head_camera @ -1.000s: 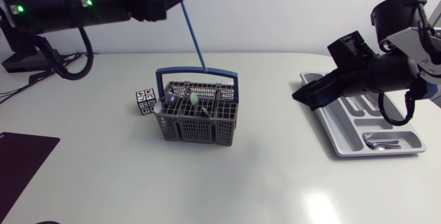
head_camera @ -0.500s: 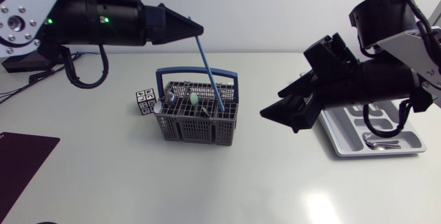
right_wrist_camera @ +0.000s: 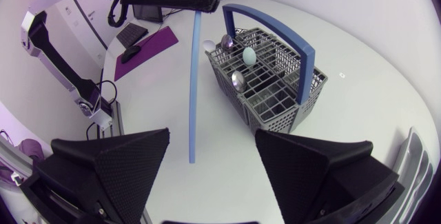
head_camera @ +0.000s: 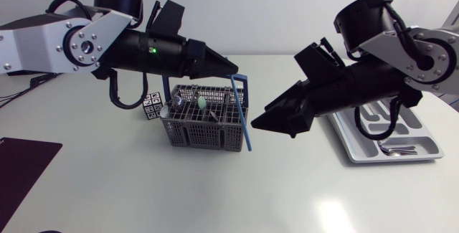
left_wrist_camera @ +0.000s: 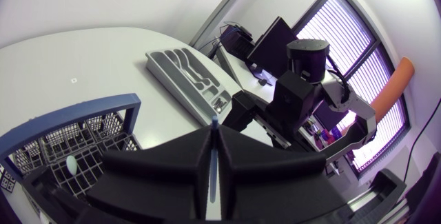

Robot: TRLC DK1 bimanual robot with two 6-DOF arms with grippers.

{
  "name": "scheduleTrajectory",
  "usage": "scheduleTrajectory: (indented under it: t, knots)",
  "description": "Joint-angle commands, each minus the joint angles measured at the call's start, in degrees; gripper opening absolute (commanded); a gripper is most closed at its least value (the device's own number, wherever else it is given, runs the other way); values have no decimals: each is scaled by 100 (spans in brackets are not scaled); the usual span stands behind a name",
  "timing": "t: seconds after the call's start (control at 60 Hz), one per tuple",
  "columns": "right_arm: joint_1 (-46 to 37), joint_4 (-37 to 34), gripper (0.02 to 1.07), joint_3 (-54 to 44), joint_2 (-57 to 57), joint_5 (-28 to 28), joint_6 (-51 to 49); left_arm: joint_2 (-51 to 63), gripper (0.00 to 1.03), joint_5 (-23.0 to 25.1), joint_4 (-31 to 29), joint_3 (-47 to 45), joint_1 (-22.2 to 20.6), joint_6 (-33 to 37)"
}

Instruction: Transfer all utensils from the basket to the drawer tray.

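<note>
Right wrist view: blue utensil (right_wrist_camera: 195,79) hangs ahead of our right gripper (right_wrist_camera: 213,172), its lower end nearly between the fingers (right_wrist_camera: 114,169), touching neither.
Right fingers: spread wide, nothing held.
Left gripper (head_camera: 231,68): clamped on the utensil's upper end.
Long axis: near upright, crossing the right fingers' gap.
Basket (right_wrist_camera: 275,86): just beyond the utensil from the right fingers, spoons (right_wrist_camera: 248,55) inside.
Drawer tray (head_camera: 355,143): behind the right gripper, well apart from the left.
Nearer arm: right, we judge. A handover looks next, closing low on the shaft.
</note>
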Motion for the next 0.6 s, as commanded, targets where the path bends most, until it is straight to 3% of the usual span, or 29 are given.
scheduleTrajectory:
  t: [0.0, 0.067, 0.35, 0.467, 0.583]
  knots:
    - [145, -67, 79, 149, 197, -102, 187, 134, 4, 121, 55, -100, -52, -191]
    - [242, -41, 77, 131, 276, -93, 222, 134, 4, 138, 64, -127, -61, -200]
    - [374, 82, 53, 96, 513, -93, 274, 126, 4, 147, 82, -170, -78, -200]
    - [400, 91, 51, 105, 566, -102, 283, 108, 4, 147, 82, -188, -78, -200]
    - [453, 100, 42, 96, 592, -102, 283, 82, 4, 147, 108, -223, -78, -191]
